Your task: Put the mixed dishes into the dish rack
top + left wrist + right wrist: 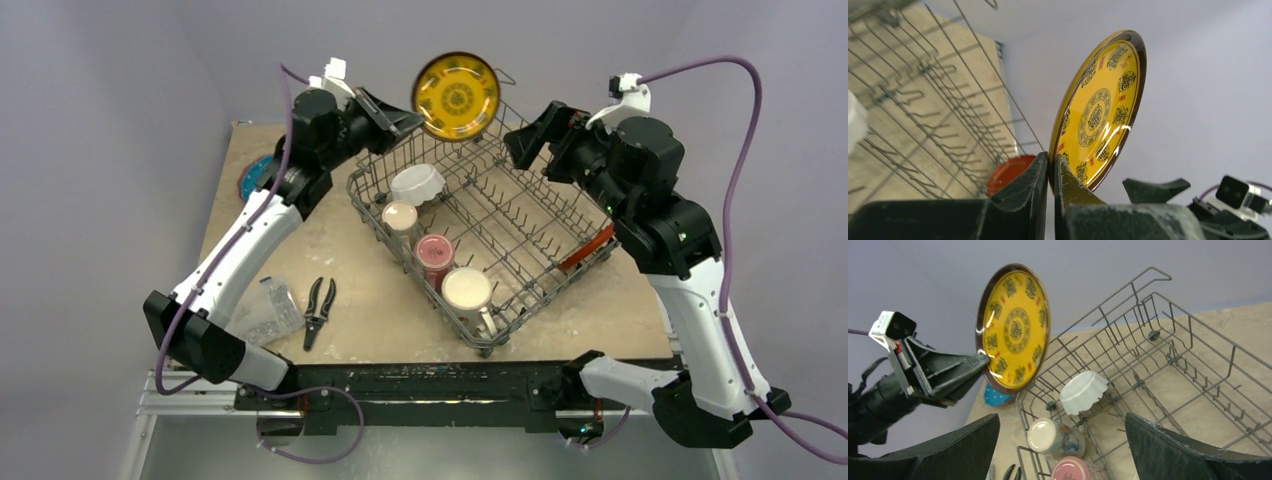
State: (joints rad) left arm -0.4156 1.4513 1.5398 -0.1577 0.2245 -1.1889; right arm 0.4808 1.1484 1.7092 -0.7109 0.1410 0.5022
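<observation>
Left pincer [1050,175] on yellow plate [1100,112] rim; airborne

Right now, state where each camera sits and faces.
Top external: fixed above and behind, looking down on the dish rack; left arm and right arm show.
Left wrist: looks along its shut left claw at the yellow plate it pinches.
Right wrist: looks past the open right claw into the rack.
All three share the yellow plate.
</observation>
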